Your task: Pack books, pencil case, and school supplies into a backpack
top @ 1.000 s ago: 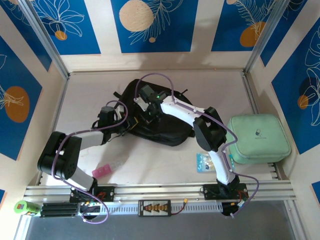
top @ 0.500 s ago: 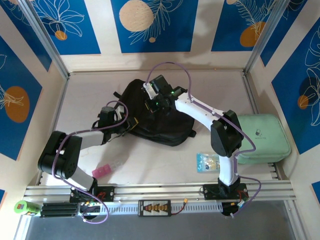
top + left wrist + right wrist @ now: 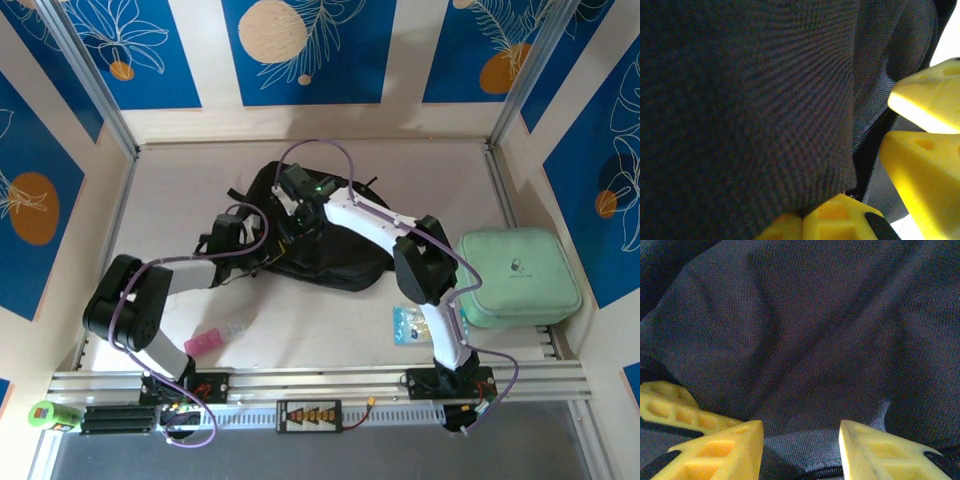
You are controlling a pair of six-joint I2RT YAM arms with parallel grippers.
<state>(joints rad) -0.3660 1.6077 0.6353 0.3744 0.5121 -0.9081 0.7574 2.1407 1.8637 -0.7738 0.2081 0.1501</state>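
Observation:
The black backpack (image 3: pixel 345 255) lies flat mid-table. My left gripper (image 3: pixel 260 254) sits at its left edge, and the left wrist view shows its jaws (image 3: pixel 802 216) shut on a fold of the black fabric (image 3: pixel 740 100). My right gripper (image 3: pixel 300 226) hovers just over the backpack's upper left part. Its yellow fingers (image 3: pixel 725 450) stand open over grey fabric (image 3: pixel 815 330) and a zip line, gripping nothing. Its fingertips (image 3: pixel 925 100) also appear at the right of the left wrist view. The mint-green zip case (image 3: pixel 518 277) rests at the right. The books are out of view.
A small blue-patterned packet (image 3: pixel 413 325) lies near the right arm's base. A pink item (image 3: pixel 203 343) with a clear piece beside it lies near the left arm's base. A metal rail (image 3: pixel 320 382) runs along the near edge, and walls close in three sides.
The right arm swung out to the upper right, then pulled back left over the backpack. The left gripper has shifted a little right, still on the backpack's edge.

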